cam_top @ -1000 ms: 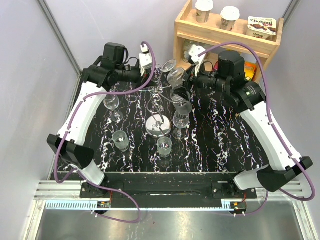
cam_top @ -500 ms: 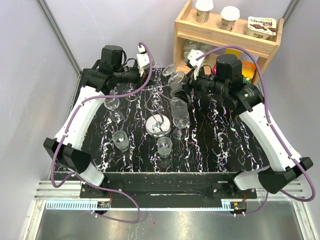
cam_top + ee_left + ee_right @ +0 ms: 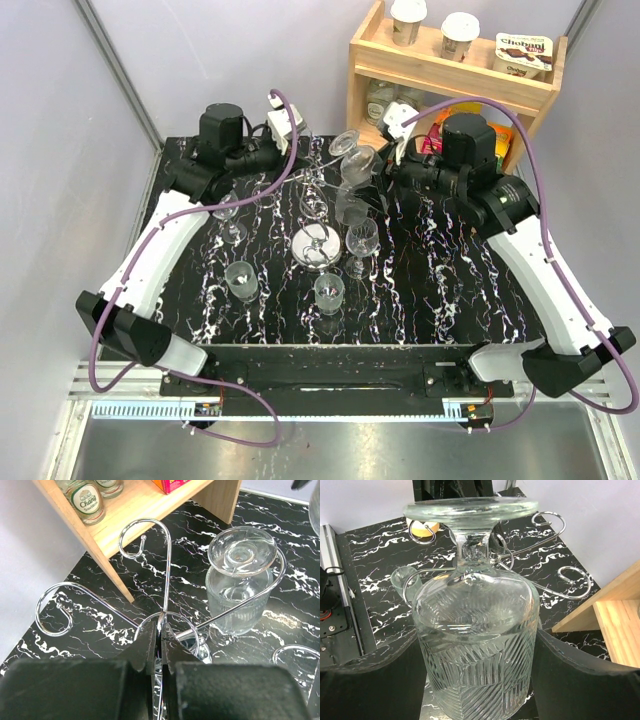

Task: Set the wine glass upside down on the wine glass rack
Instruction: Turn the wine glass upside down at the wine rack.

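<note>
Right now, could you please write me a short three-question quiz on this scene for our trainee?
1. True or false: the left jaws are shut on a wire of the wine glass rack.
2. The wine glass in the right jaws is: A) foot up, B) foot down, C) on its side.
3. Name the wooden thing beyond the rack.
Key: 1 true; 2 A; 3 shelf unit.

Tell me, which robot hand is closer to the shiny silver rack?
Left. The left gripper is shut on the middle wire of the rack, touching it. The right gripper holds the upside-down wine glass just beside the rack's curly arms.
</note>
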